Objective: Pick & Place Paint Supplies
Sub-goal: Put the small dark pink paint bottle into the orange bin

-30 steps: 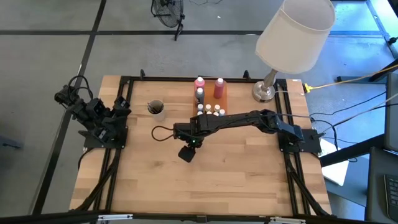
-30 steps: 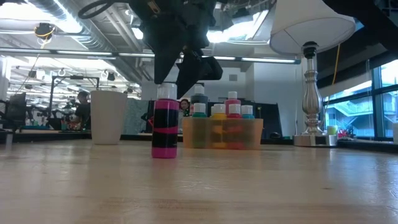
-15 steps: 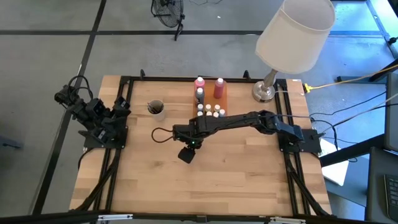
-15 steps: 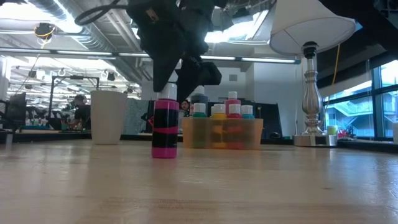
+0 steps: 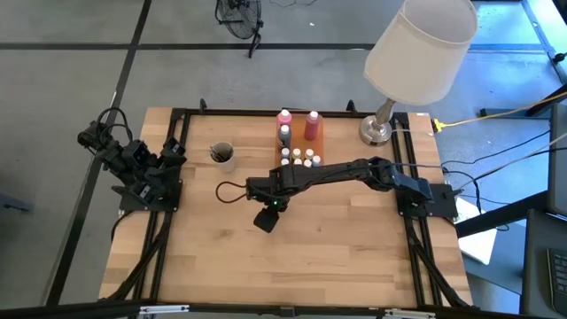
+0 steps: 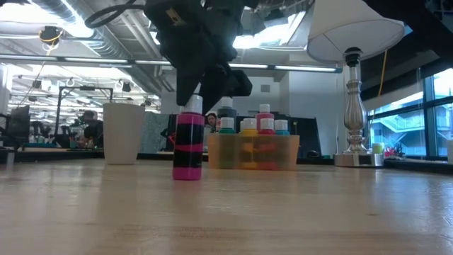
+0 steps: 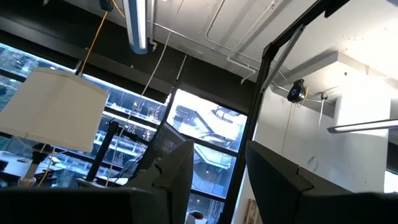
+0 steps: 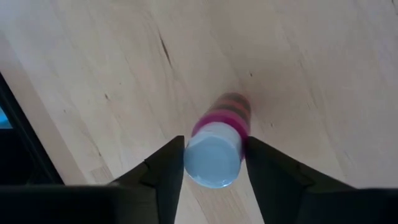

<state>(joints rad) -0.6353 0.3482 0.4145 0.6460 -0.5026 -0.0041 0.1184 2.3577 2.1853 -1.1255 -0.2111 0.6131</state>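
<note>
The left gripper [image 5: 177, 151] sits folded at the table's nine o'clock edge, wrist tipped up toward the ceiling; its fingers [image 7: 177, 171] stand apart with nothing between them, so this arm looks to be waiting out of the way.

Toward eleven o'clock from the middle stands a white cup [image 6: 123, 133], with thin dark brushes [image 5: 221, 155] in it as far as the high view lets one tell. It is well apart from the work and blocks nothing.

At the centre a pink bottle [image 6: 187, 145] with a white cap [image 8: 211, 160] stands upright on the bare table [image 5: 354, 239], away from the other supplies. The right gripper [image 8: 210, 163] has come in from the three o'clock side and hangs straight down over it, a finger on each flank of the cap, very close or just touching; whether they grip it yet cannot be told. Coming from above at the neck probably keeps the bottle from tipping and leaves its base free to lift.

At twelve o'clock a tray [image 6: 290, 152] holds the remaining small bottles [image 5: 301, 158] and taller pink ones [image 5: 312, 126], the likely place for this one; its packed caps call for a careful set-down. The lamp [image 5: 416, 53] at one o'clock overhangs that corner.
</note>
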